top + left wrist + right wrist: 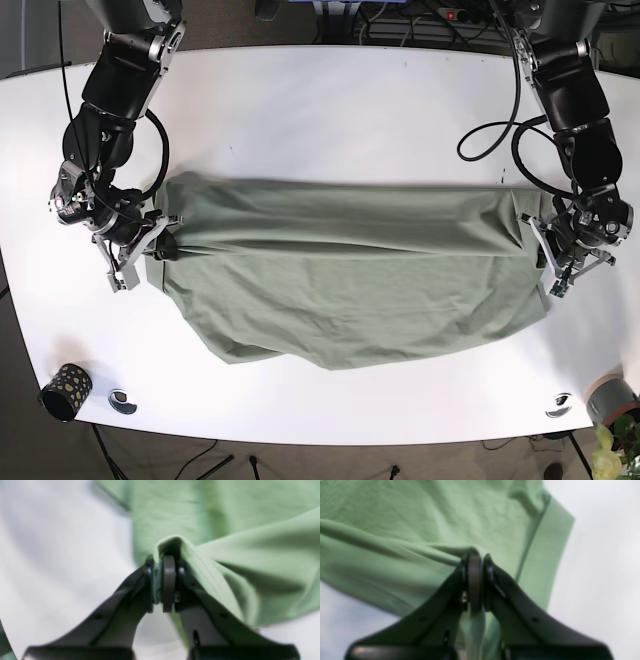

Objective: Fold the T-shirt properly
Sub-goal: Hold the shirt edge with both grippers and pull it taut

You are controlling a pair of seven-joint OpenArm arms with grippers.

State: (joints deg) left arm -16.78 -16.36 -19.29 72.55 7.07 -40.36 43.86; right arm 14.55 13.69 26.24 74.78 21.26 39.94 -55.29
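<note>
While the left hand [548, 243] and right hand [163, 243] each pinch a T-shirt [350, 275] end mid-tabletop [330, 100], the fold is underway; next likely the hands open and let go of the cloth.

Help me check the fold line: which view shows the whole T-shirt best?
The base view: the whole T-shirt lies stretched across the table between the left gripper and right gripper. Each wrist view shows only blurred cloth bunched around its shut gripper.
</note>
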